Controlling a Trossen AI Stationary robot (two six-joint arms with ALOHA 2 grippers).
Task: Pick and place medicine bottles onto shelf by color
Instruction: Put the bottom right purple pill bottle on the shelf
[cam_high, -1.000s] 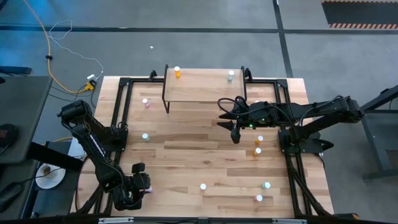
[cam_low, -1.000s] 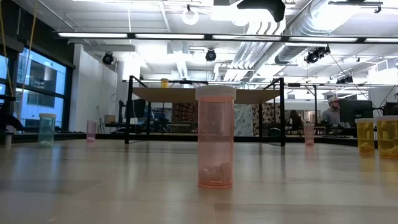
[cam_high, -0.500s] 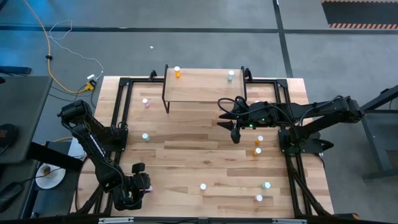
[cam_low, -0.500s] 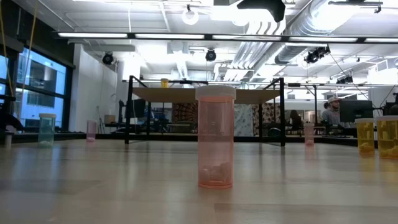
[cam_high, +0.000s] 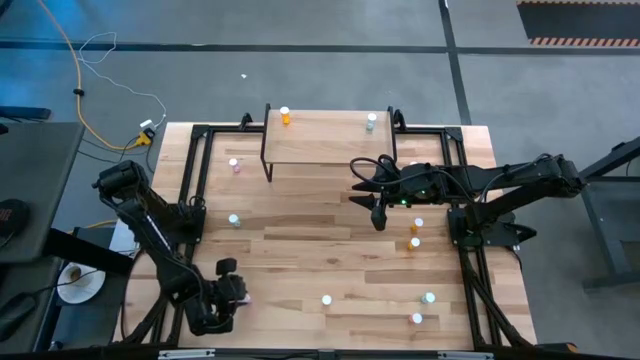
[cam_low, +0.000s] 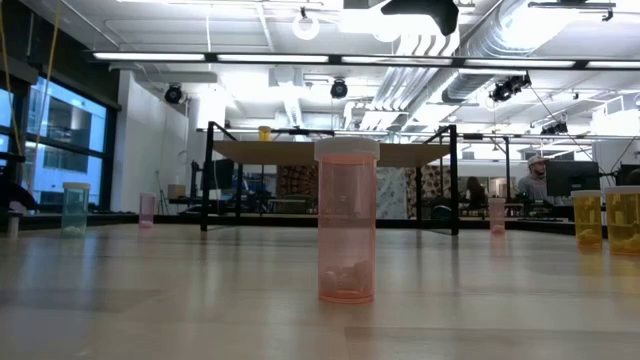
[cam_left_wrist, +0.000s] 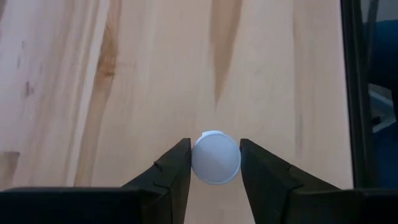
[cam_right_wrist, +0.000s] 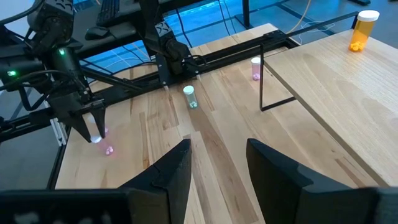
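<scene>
white-capped pink bottle (cam_left_wrist: 216, 157) between left gripper (cam_left_wrist: 215, 163) fingers

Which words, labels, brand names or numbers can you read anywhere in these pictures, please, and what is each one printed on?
No readable text in any view.
Bottles: no label or print shows on any of them.
Bottle cap between the left claw's fingers: plain white, no marking.
Shelf and table: bare wood, no lettering.
Room behind the table in the low view: any signs or screens there are too small to read.
</scene>
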